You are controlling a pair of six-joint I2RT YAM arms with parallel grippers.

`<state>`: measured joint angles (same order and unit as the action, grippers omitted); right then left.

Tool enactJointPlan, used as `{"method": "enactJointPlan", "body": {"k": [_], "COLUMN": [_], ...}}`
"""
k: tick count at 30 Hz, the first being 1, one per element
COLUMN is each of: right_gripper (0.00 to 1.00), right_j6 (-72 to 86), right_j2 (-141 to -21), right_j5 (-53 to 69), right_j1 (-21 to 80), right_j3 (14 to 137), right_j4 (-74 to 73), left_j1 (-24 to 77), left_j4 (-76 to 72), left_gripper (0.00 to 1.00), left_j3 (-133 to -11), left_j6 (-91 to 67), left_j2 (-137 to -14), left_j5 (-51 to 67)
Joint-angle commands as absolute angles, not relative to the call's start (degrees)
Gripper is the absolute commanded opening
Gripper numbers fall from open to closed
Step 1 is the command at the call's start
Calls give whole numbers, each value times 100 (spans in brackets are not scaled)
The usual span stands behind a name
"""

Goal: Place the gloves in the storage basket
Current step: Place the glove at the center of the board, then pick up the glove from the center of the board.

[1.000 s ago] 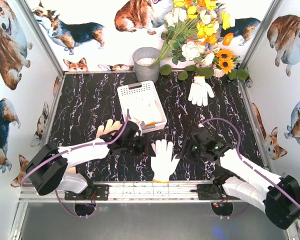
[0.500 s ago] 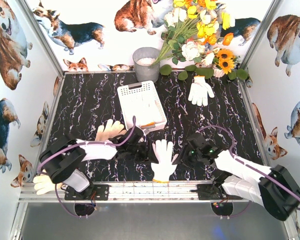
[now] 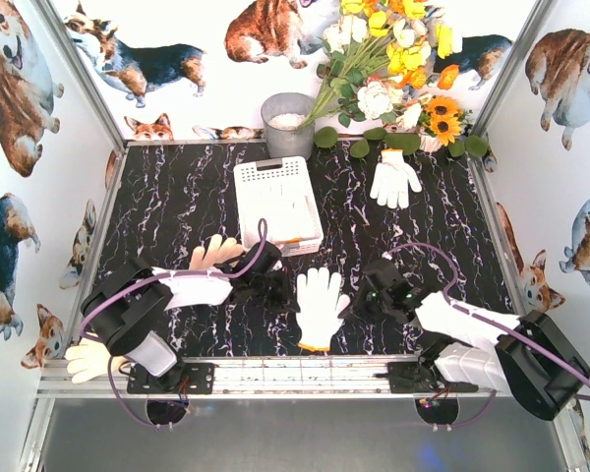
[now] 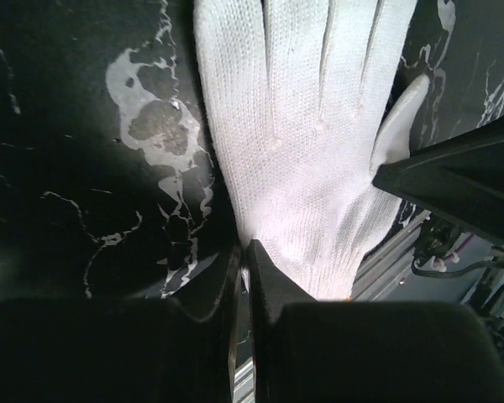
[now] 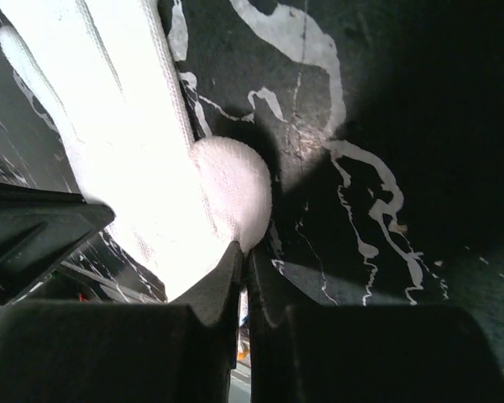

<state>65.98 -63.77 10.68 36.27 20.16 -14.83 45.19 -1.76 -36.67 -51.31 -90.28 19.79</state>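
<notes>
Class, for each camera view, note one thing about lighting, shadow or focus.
Top view: evenly lit and sharp, the glove crisp on the table. Left wrist view: the glove's knit in focus, the fingers near the lens dark and blurred. Right wrist view: the glove washed out by overexposure, the table at right in deep shadow.

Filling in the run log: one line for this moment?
left gripper shut at middle glove edge | right gripper shut by its thumb | basket behind, apart
</notes>
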Motion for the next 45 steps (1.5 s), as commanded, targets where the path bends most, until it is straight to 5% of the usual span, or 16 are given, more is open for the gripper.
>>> {"method": "enactJointPlan", "body": {"k": [1,6,10,13,16,22,27,33,36,45], "right_gripper": [0,0,2,30,46,58,59,61,70,69], "right_j6": [6392,6150,6024,5962,5839,5190,4214,3009,2489,2285], "right_j2": [-6669,-7036,-7232,-7092,-6679,-5455,-5659,-7058,-7594,-9465], "right_j5": [605,473,547,547,439,73,-86,-567,-745,-455], "right_j1": [3647,3647,3647,3645,3511,2929,2321,1900,1535,457], "right_j3": [2367,2645,2819,2859,2820,3054,3881,5387,5864,7261], "right_j4": [-1140,-1168,-1190,-1314,-1611,-2303,-2856,-3446,-3340,-2975], "left_j1": [4459,4459,4458,4458,4462,4508,4385,3157,2032,40], "left_j4": [18,12,46,204,380,952,2067,3057,2944,2389], "left_gripper": [0,0,17,38,49,57,71,83,85,93], "left_j3": [-3823,-3774,-3809,-3820,-3875,-4186,-5235,-6107,-6225,-6063], "left_j6": [-4858,-4865,-4801,-4622,-4306,-3542,-2452,-1403,-1116,-838], "left_j2": [-9007,-8905,-8764,-8503,-8224,-7406,-7035,-7074,-7032,-6685], "left_j5": [1714,1662,1641,1500,1513,1605,1254,452,561,293]}}
